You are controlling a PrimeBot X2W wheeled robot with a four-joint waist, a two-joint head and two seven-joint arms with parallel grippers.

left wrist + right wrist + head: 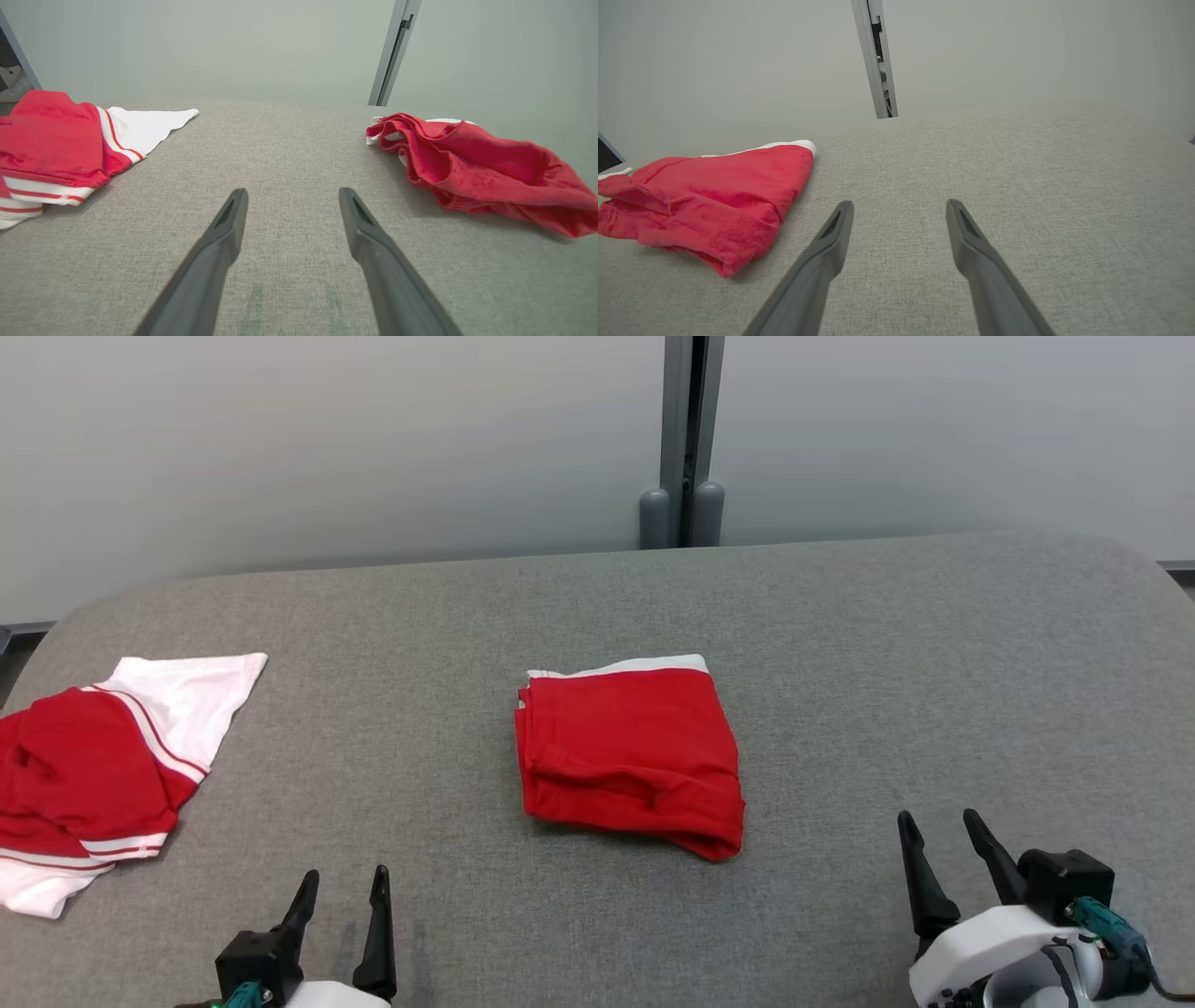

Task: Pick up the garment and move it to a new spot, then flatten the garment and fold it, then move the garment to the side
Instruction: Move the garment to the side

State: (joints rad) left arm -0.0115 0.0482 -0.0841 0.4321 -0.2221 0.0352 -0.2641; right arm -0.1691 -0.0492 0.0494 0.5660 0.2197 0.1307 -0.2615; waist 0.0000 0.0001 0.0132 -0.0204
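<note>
At your far left, a crumpled red-and-white striped jersey (93, 775) lies on the grey fabric-covered table (840, 663). Your left gripper (345, 873) gapes empty. The folded red cloth garment with white trim (630, 756) sits mid-table. Your right gripper (937, 816) gapes empty too.

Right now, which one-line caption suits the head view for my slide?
Folded red garment centred on grey surface, crumpled red-and-white garment at left, left hand and right hand open.

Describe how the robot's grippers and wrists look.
The left gripper and right gripper each have two long black fingers tapering to points, on a black block. Behind sits a rounded white wrist shell. A teal cable plug juts from the right wrist.
</note>
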